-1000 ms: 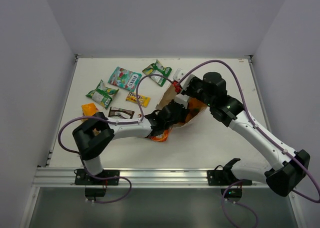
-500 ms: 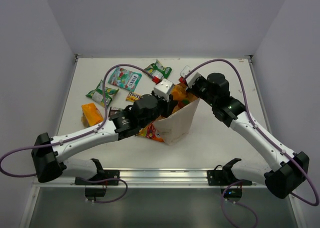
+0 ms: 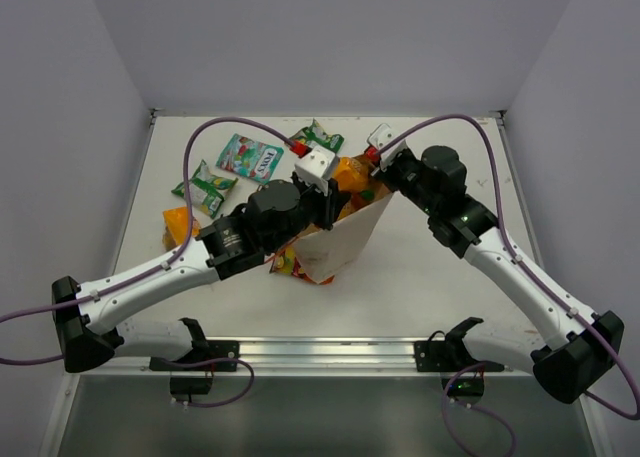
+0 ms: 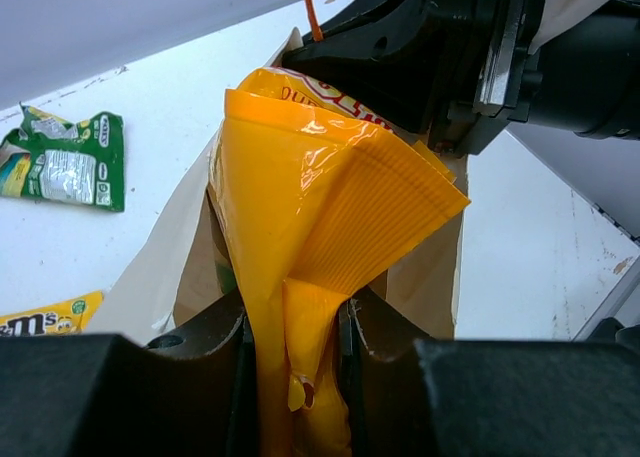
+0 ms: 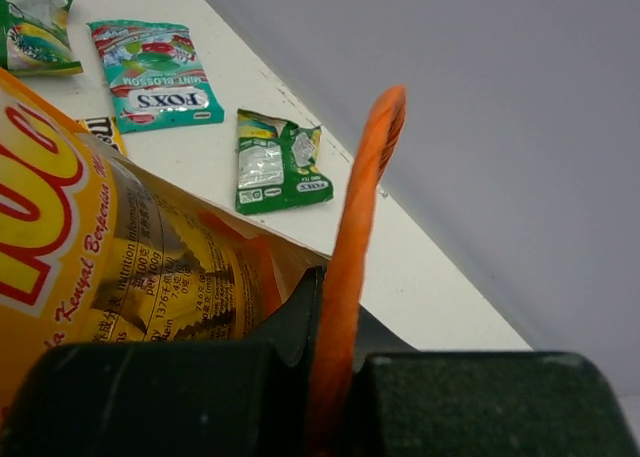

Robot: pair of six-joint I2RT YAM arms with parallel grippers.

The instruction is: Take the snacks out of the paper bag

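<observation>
The left jaws are pressed together on one orange bag (image 4: 330, 207), which sits partly out of the mouth of the paper bag (image 3: 345, 239). The right jaws pinch the paper bag's thin string handle (image 5: 352, 247) at its far rim.

The packet is glossy and gripped by a narrow fold, so we think it may slip free and drop back in. It may also snag the rim, and then the string could tear or the leaning paper bag could topple onto the counter (image 3: 440, 267).

Left of and beyond the paper bag we count two green-white pouches (image 3: 205, 185) (image 3: 318, 137), one teal pouch (image 3: 248, 159), a second orange bag (image 3: 177, 225) and one yellow bar (image 4: 40, 322). One orange-yellow pouch (image 3: 288, 265) peeks from under its near side.
</observation>
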